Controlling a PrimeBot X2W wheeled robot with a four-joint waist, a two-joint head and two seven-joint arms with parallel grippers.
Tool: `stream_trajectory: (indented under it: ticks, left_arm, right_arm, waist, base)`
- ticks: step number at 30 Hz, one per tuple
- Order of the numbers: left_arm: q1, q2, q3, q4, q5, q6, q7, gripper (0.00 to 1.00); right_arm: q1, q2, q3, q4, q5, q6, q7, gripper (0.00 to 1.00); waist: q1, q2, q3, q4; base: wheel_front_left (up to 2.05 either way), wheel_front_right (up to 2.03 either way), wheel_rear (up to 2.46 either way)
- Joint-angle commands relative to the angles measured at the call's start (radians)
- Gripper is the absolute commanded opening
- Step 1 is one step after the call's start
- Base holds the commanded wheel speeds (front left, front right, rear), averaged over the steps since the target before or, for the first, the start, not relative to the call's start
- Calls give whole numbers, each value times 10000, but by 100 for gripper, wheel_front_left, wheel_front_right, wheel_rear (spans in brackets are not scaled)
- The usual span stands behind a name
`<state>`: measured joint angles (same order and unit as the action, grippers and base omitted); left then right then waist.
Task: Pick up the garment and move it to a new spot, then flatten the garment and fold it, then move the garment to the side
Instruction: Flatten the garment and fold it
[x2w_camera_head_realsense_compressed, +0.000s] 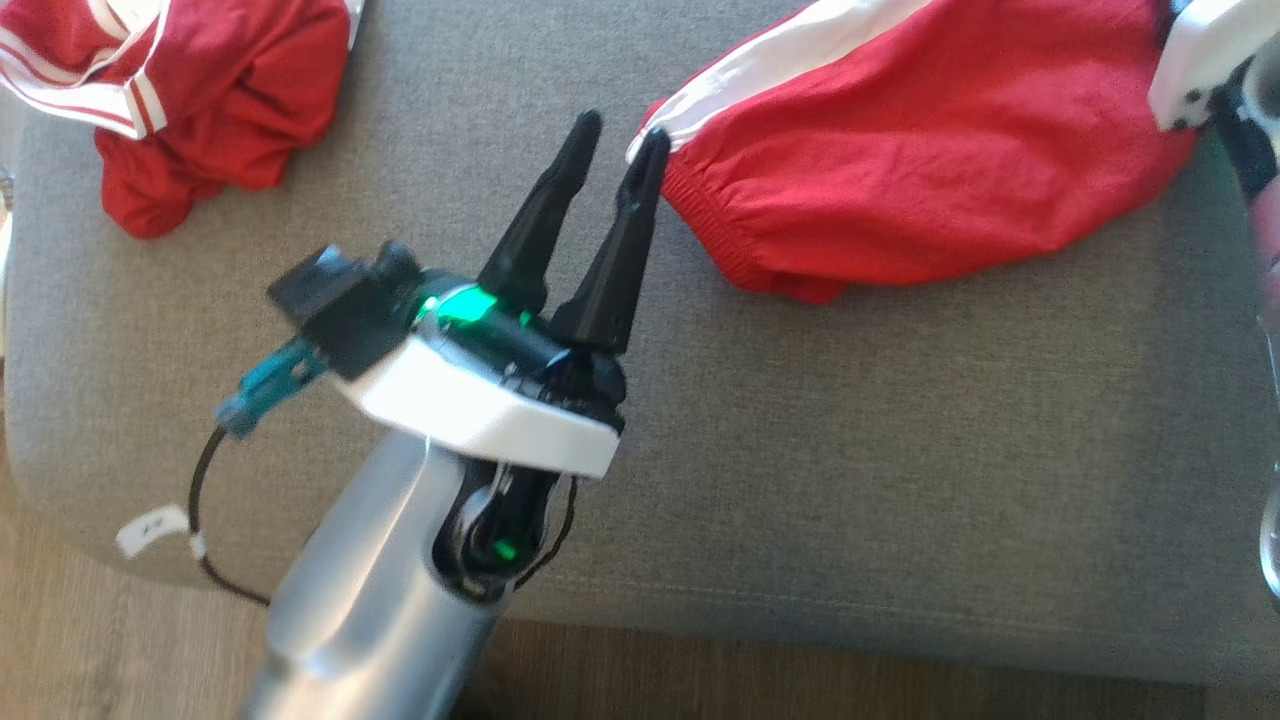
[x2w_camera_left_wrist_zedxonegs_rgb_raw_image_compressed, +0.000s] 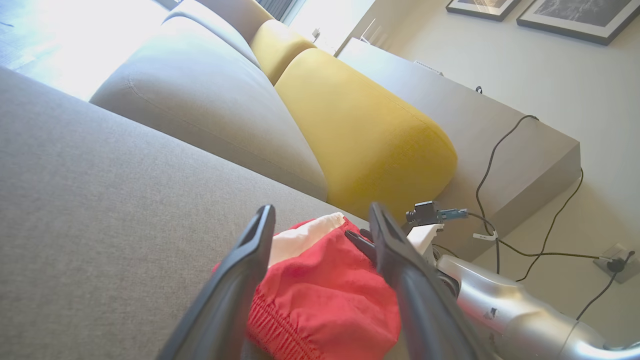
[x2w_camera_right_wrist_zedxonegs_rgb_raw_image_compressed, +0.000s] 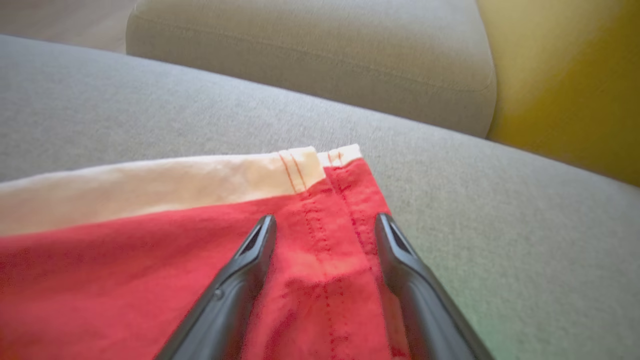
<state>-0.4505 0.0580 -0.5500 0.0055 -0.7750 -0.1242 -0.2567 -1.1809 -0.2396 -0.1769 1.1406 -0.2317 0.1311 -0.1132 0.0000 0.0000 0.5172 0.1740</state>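
Since both sets of jaws are spread with nothing pinched, the red garment (x2w_camera_head_realsense_compressed: 930, 150) lies loose on the grey sofa cushion (x2w_camera_head_realsense_compressed: 900, 420). Left gripper (x2w_camera_head_realsense_compressed: 622, 128) is at its waistband edge, right gripper (x2w_camera_right_wrist_zedxonegs_rgb_raw_image_compressed: 325, 219) straddles a hem corner. Close too shallow and they'll probably catch one layer and slip.

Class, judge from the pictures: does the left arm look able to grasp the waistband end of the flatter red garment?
Likely yes. The left pincer is open, with its tips at the waistband corner of the red garment. Nothing lies between them on the grey cushion.
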Motion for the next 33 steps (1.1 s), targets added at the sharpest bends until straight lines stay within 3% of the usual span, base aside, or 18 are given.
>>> stream_trajectory:
  ticks: [1,6,11,17,28,29,30,32,33]
  left_arm:
    - [180,64,405,-534,301,-65,-51,100]
    - [795,118,458,-1245,1374,-65,-51,100]
    - [1039,104,265,-1623,1667,-65,-51,100]
    - [1131,89,222,-1781,1717,-65,-51,100]
    - [1196,112,236,-1799,1847,-65,-51,100]
    - [1197,107,231,-1796,1840,-65,-51,100]
    - [1201,102,231,-1791,1830,-65,-51,100]
    - [1218,88,274,-1794,1795,-65,-51,100]
    - [1224,83,296,-1796,1787,-65,-51,100]
  right_arm:
    - [-401,-52,308,-94,259,-4,157,100]
    - [-359,-916,928,306,865,-4,600,100]
    - [-200,-1396,1053,669,1280,-4,1255,100]
    - [-223,-1259,1254,550,1854,-4,1228,100]
    - [-34,-1073,2323,539,3243,-4,2289,100]
    - [17,-1096,2434,538,3398,-4,2456,86]
    - [71,-1115,2550,519,3543,-4,2612,49]
    - [165,-1206,2738,425,3825,-4,2849,0]
    - [212,-1268,2821,373,3958,-4,2963,0]
  waist:
    - [0,0,-114,-85]
    - [0,0,-219,21]
    - [0,0,-236,284]
    - [0,0,-256,404]
    - [0,0,-380,373]
    - [0,0,-388,374]
    - [0,0,-398,371]
    - [0,0,-409,352]
    - [0,0,-411,338]
  base:
    - [0,0,0]
    - [0,0,0]
    - [0,0,0]
    - [0,0,0]
    - [0,0,0]
    - [0,0,0]
    - [0,0,0]
    - [0,0,0]
    - [0,0,0]
